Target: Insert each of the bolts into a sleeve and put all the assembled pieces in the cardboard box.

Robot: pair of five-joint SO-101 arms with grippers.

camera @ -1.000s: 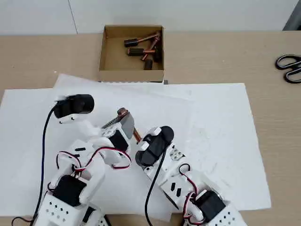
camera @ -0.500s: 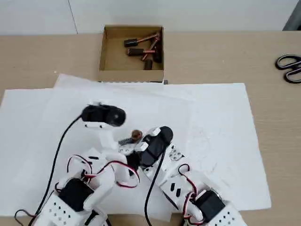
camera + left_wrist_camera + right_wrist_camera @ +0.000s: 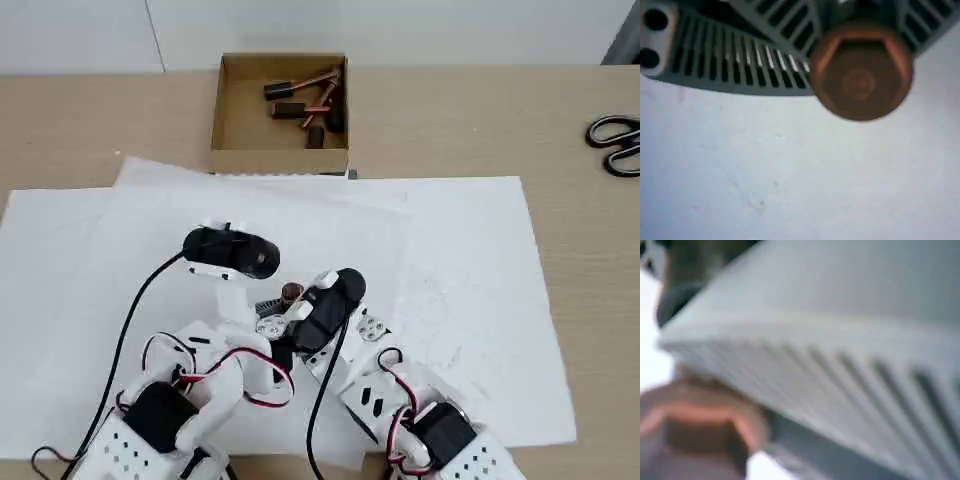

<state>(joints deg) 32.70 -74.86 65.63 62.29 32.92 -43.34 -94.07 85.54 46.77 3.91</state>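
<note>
- at the near side of the white paper [image 3: 460, 260], the two arms meet with their wrists close together above the sheet.
- the left gripper [image 3: 272, 302] is clamped on a bolt [image 3: 291, 292]. from above, its round copper head shows just past the grey ribbed tip, between the two wrist cameras.
- the left wrist view looks at that bolt end-on. the hex head with its flange is nipped against a ribbed finger [image 3: 740, 60], and plain white paper lies behind it.
- the shank of the bolt is hidden, so i cannot tell whether a sleeve sits on it.
- the right gripper [image 3: 303, 315] sits just beside the left one, almost touching it, tucked under its own camera. whether it is apart or together i cannot tell.
- the right wrist view is badly blurred. a grey ribbed surface [image 3: 840, 365] is very close to the lens, and a copper hex shape [image 3: 695, 415] is beside it.
- the cardboard box [image 3: 215, 110] stands on the bare table [image 3: 100, 110] at the far side, just beyond the paper's far edge and well apart from both arms.
- in the box lie several assembled pieces [image 3: 300, 108], dark sleeves with copper bolts, heaped toward one corner.
- a pair of scissors [image 3: 615, 145] lies at the edge of the table, off the paper.
</note>
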